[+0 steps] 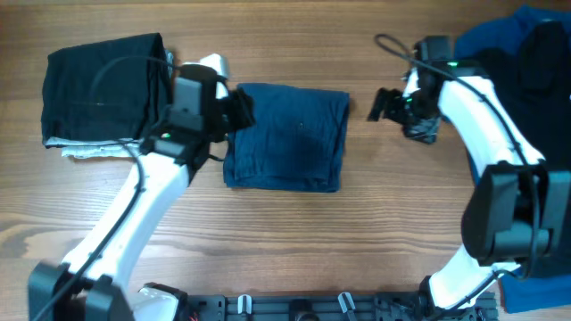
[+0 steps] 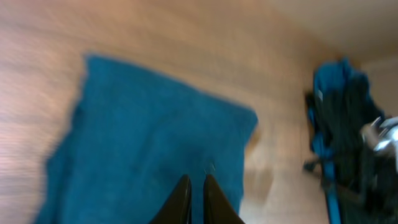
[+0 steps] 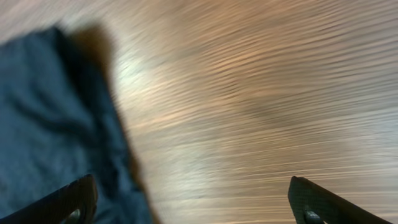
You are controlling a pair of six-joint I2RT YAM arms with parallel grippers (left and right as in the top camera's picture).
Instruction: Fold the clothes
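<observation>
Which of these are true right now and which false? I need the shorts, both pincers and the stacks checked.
1. The shorts lie folded in the middle of the table. True.
2. The right pincer grips the shorts. False: it is open, apart from them on their right.
3. A black stack sits left of the shorts. True.
4. Unfolded clothes wait at the left end. False: the pile lies at the right edge.
5. The left pincer is spread wide. False: its fingers are nearly together, over the shorts.
</observation>
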